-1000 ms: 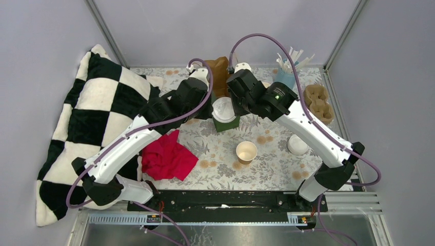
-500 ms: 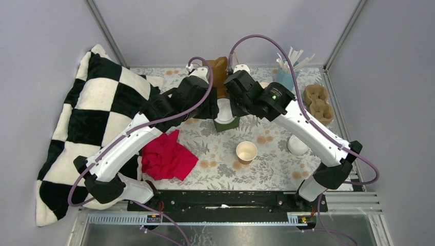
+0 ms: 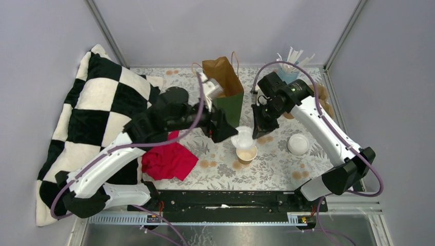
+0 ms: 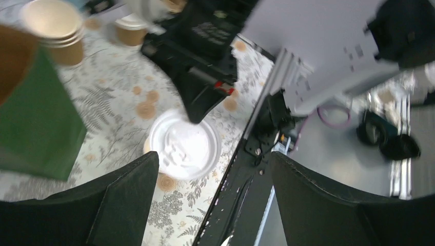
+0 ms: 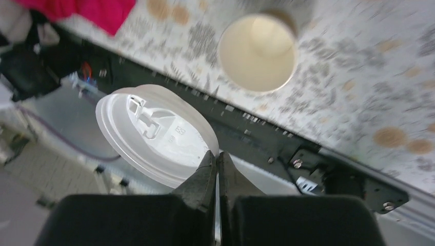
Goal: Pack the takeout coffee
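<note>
A takeout coffee cup [image 3: 246, 155], tan paper with a cream inside and no lid on it, stands upright on the floral table; it also shows in the right wrist view [image 5: 257, 51]. My right gripper [image 3: 258, 128] [image 5: 216, 156] is shut on the rim of a round white lid [image 3: 242, 138] [image 5: 154, 133], holding it just above and beside the cup. To the left of the lid my left gripper [image 3: 225, 130] [image 4: 213, 156] is open and holds nothing. The lid [image 4: 184, 146] lies beyond its fingers.
A green bag with a brown paper top [image 3: 225, 89] stands open behind the grippers. Another white lid [image 3: 298, 144] lies to the right. A blue cup of white sticks [image 3: 287, 72] and a pulp cup carrier [image 3: 320, 100] stand back right. Red cloth [image 3: 166, 159] and a checkered pillow [image 3: 92, 118] lie left.
Both grippers left the bag's mouth and came toward the near cup. The left gripper opened off the lid; the right gripper shut on its rim and carried it over the open cup.
</note>
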`<state>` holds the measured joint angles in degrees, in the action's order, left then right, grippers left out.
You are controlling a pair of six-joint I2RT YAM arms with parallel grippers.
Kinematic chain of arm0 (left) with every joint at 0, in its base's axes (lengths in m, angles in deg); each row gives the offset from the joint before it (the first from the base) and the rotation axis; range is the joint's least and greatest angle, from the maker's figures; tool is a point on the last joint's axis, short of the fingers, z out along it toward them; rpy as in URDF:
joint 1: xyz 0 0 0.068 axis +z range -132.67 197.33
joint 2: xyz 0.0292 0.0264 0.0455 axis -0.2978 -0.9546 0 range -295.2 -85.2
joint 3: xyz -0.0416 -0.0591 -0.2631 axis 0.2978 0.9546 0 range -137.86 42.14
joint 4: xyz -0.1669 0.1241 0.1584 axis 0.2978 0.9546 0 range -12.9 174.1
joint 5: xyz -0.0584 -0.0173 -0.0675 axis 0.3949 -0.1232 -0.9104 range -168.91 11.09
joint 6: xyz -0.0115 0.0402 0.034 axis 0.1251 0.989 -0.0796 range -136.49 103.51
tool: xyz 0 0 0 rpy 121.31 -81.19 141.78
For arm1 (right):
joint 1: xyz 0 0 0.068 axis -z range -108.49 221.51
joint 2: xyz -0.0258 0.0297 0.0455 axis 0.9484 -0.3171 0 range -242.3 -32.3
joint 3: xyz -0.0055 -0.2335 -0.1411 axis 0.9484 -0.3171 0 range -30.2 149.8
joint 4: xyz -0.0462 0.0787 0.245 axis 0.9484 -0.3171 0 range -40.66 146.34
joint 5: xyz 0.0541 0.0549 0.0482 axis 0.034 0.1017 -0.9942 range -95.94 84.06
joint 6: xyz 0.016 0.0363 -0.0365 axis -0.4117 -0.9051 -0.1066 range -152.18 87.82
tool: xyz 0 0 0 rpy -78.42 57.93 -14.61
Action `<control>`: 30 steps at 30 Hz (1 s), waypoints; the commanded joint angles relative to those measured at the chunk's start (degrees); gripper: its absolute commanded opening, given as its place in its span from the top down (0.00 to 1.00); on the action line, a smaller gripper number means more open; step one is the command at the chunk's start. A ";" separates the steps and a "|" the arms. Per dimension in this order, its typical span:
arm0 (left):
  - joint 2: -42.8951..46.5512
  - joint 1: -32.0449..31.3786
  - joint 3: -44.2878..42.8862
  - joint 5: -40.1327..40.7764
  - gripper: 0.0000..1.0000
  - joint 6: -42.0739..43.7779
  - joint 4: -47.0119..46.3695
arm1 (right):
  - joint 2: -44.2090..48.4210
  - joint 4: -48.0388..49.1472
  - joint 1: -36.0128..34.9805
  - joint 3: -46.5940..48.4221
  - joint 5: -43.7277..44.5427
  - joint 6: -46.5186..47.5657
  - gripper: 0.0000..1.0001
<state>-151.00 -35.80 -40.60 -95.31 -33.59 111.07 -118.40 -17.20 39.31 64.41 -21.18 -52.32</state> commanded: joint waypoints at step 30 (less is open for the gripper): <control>-11.53 -21.32 -0.40 11.53 0.60 41.30 9.40 | 1.37 -1.19 -0.39 -3.95 -17.45 0.84 1.00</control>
<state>-163.87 -56.76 -40.95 -86.57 5.95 121.22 -117.55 -18.79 38.94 58.68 -36.83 -51.47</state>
